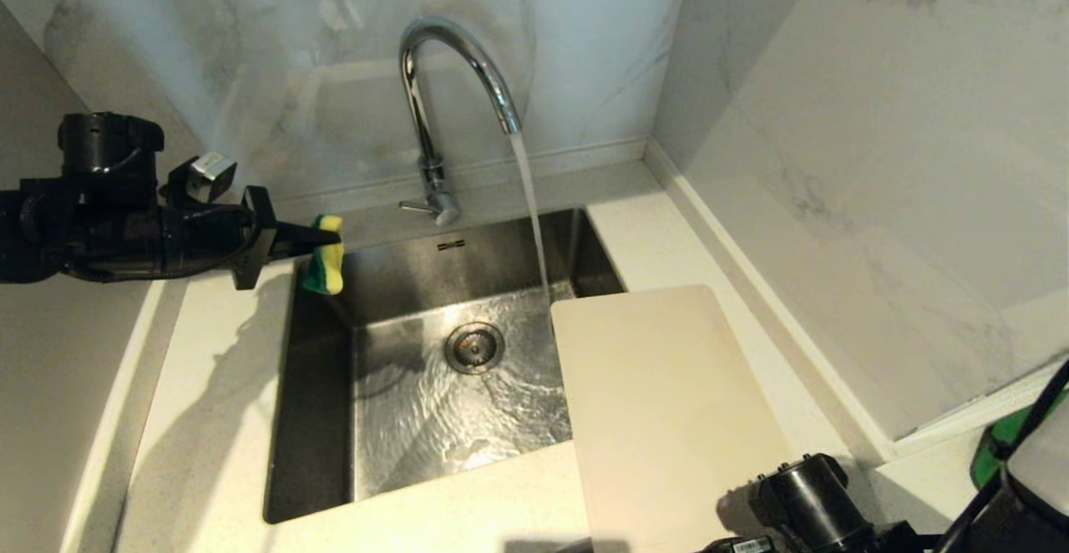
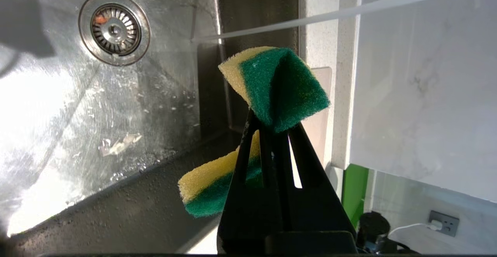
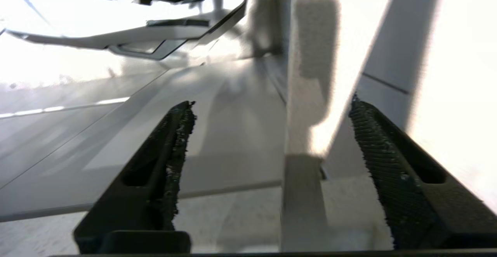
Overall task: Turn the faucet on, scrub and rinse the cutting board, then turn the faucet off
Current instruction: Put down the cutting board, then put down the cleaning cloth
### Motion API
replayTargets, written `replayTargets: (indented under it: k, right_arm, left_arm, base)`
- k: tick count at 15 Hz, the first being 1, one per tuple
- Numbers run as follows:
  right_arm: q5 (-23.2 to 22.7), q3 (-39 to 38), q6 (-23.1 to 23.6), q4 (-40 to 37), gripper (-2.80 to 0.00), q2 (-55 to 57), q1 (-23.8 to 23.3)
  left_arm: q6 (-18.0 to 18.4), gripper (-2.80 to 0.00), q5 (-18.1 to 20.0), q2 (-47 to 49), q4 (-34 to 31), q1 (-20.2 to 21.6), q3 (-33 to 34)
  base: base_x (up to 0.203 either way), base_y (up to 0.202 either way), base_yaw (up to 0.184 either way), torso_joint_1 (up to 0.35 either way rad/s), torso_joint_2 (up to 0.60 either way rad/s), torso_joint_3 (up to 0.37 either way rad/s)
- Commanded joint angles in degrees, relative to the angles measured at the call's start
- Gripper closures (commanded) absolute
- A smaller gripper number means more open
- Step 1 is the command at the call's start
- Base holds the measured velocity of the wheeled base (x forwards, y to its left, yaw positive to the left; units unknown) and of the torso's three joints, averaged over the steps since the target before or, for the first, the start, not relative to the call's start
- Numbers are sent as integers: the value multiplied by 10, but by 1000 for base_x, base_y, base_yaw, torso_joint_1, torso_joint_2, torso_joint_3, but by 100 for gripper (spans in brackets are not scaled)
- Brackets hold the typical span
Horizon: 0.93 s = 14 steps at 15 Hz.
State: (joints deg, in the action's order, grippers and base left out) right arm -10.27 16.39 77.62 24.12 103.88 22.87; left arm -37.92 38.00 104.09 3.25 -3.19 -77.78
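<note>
The right gripper (image 3: 271, 140) stood spread wide over the near end of the cutting board (image 1: 668, 403), thin, stiff, likely slick when wet, lying beside the sink (image 1: 317, 419). Beyond, the left gripper (image 1: 321, 240) clenched a sponge (image 1: 326, 256); the faucet (image 1: 443, 77) ran.

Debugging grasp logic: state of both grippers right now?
Left gripper: shut on the sponge, held over the sink's left edge.
Right gripper: open, holding nothing, by the cutting board.
</note>
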Motion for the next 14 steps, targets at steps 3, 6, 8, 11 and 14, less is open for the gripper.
replayTargets:
  k: [3, 6, 8, 11, 14]
  right_arm:
    - [-4, -33, 4, 1, -280, -93, 1]
    - [-12, -38, 3, 1, -280, -143, 1]
    - [-18, -41, 2, 1, -280, -171, 1]
    - [-20, -28, -20, 3, -280, -213, 1]
    - [-58, 30, -73, 4, 0, -238, 1]
  left_arm:
    - [-1, 0, -2, -29, -17, 2, 3]
    - [-1, 0, -8, -49, -32, 1, 3]
    - [-1, 0, -9, -64, -38, 1, 3]
    - [0, 0, -16, -77, -54, 0, 3]
    - [0, 0, -29, -93, -63, -9, 3]
  base:
    - [0, 0, 0, 0, 0, 0]
    - [0, 0, 0, 0, 0, 0]
    - [0, 0, 0, 0, 0, 0]
    - [0, 0, 0, 0, 0, 0]
    - [0, 0, 0, 0, 0, 0]
